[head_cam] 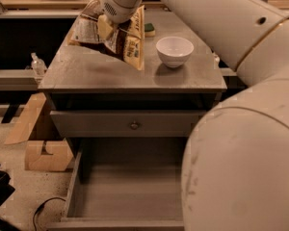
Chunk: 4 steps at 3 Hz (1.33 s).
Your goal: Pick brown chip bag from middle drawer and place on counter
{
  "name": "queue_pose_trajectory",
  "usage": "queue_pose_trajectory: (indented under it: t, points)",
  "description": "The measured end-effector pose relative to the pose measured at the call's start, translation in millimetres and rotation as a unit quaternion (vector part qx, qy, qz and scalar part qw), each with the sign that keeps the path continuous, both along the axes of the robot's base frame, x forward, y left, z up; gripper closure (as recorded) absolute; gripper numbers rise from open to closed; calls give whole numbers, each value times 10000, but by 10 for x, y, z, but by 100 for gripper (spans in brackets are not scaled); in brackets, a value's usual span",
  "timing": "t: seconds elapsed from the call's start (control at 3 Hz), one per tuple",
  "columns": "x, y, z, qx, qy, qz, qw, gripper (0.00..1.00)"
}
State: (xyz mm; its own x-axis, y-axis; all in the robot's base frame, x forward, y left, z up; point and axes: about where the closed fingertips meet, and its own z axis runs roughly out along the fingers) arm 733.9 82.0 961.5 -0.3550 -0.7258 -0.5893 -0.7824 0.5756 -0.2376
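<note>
Aloft over the counter (86,73), pincer (106,27) clamps crumpled brown chip bag (130,44).

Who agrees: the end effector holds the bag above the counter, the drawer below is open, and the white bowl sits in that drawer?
Wrong in one respect: the camera view shows the bowl on the counter, beside the bag, not in the drawer. The end effector does hold the bag above the counter, and the drawer is open.

The brown chip bag (127,42), crumpled and tilted, dark brown and cream, hangs clamped in the gripper (106,27) over the left rear part of the gray counter (135,78), and the middle drawer (130,196) below stands open.
</note>
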Motion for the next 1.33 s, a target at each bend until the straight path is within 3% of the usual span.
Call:
queue_pose_trajectory:
  t: [1.0, 1.33]
  points:
    - [654, 298, -406, 14, -106, -403, 9991, 96]
    - [694, 300, -503, 8, -45, -452, 9990, 73]
